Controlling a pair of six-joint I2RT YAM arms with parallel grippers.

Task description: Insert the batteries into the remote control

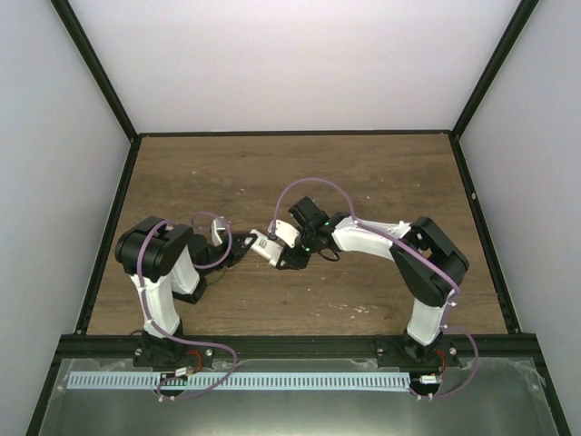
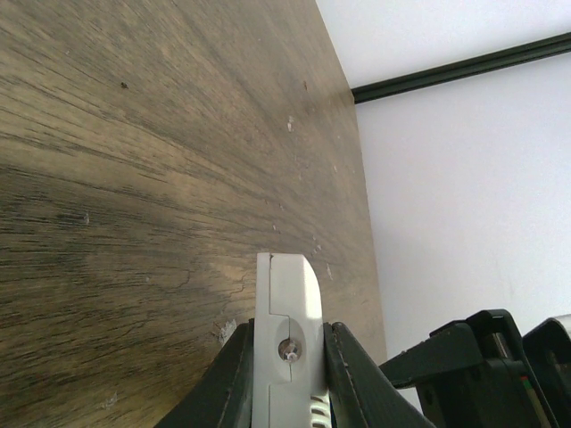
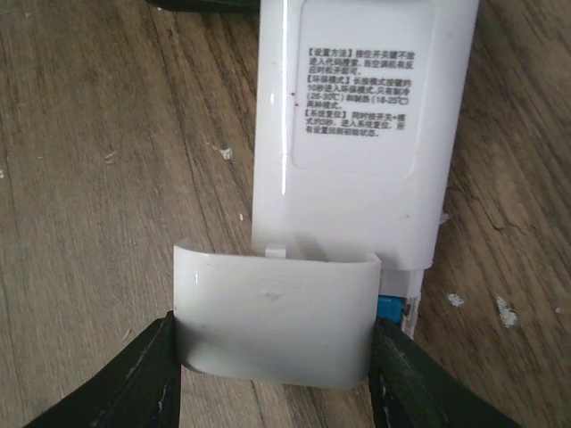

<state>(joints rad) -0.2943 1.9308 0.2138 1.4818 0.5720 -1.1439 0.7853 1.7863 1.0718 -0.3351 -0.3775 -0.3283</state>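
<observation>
The white remote control (image 3: 357,116) lies back side up, with a label of printed text on it. My left gripper (image 2: 287,337) is shut on it, and it shows edge-on between the black fingers (image 2: 227,374). My right gripper (image 3: 275,332) is shut on a curved white battery cover (image 3: 272,312), held right at the remote's open end. A bit of blue battery (image 3: 390,308) shows in the compartment beside the cover. In the top view both grippers meet over the remote (image 1: 265,245) at the table's middle.
The wooden table (image 1: 300,173) is ringed by a black frame (image 1: 295,133) and white walls. Pale specks (image 3: 505,312) dot the wood. Part of the right arm's black wrist (image 2: 482,366) sits close beside my left gripper.
</observation>
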